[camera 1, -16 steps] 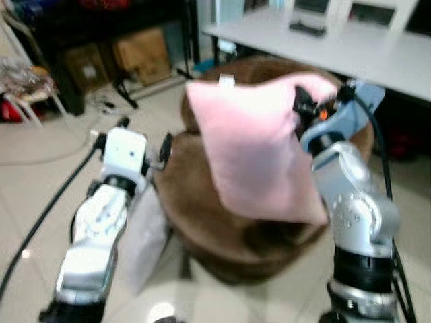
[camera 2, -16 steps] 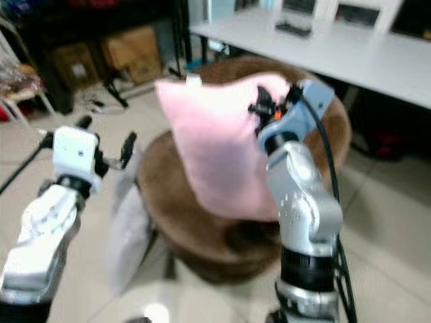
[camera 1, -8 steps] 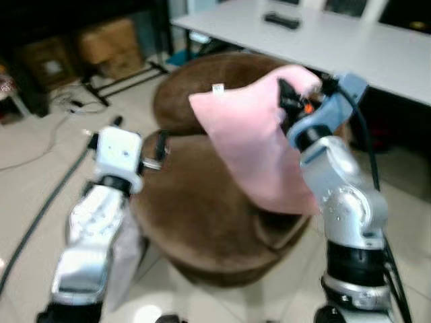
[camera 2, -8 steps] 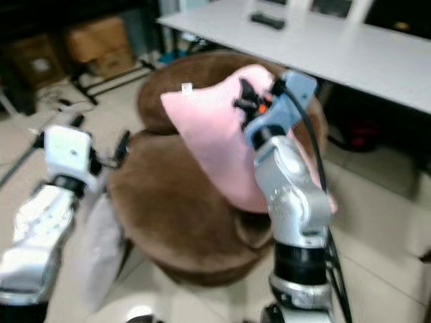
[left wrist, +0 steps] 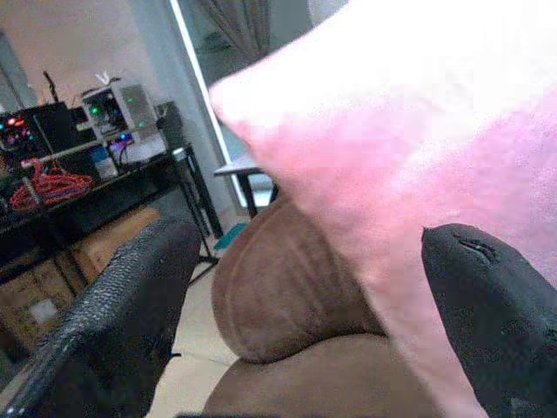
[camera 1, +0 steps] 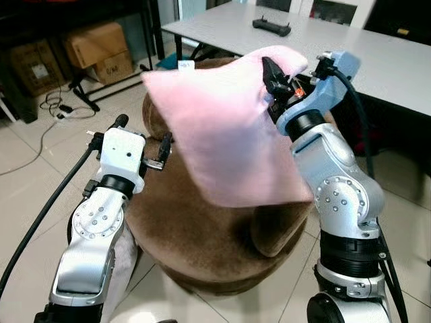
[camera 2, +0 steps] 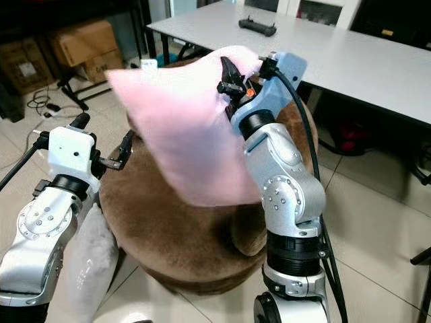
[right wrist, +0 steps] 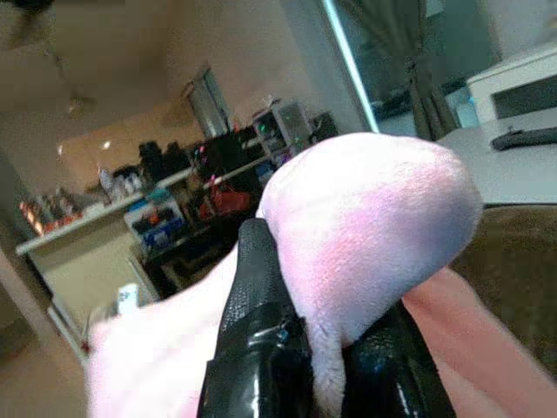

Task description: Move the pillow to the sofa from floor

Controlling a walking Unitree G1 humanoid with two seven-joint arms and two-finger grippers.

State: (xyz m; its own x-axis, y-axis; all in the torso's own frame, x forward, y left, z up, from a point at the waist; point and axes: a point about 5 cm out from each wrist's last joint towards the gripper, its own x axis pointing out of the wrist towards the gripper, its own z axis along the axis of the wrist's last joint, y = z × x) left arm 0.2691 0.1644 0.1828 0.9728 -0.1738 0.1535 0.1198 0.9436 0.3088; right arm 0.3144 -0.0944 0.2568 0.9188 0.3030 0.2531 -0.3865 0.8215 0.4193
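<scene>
Carry step: the right pincer (camera 1: pixel 271 75) is clamped on a corner of the soft pink pillow (camera 1: pixel 222 138), dangling mid-frame over the round brown plush sofa (camera 1: pixel 202 232). Left pincer (camera 1: pixel 140 138) gapes empty. Next up, probably lower and release.

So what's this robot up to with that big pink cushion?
It is carrying the pink pillow over to the brown sofa. The right gripper is pinched shut on one upper corner of the pillow, which hangs in the air above the sofa seat, not yet set down. The left gripper is open and holds nothing, beside the pillow. A second, pale pillow leans against the sofa on the floor.
</scene>
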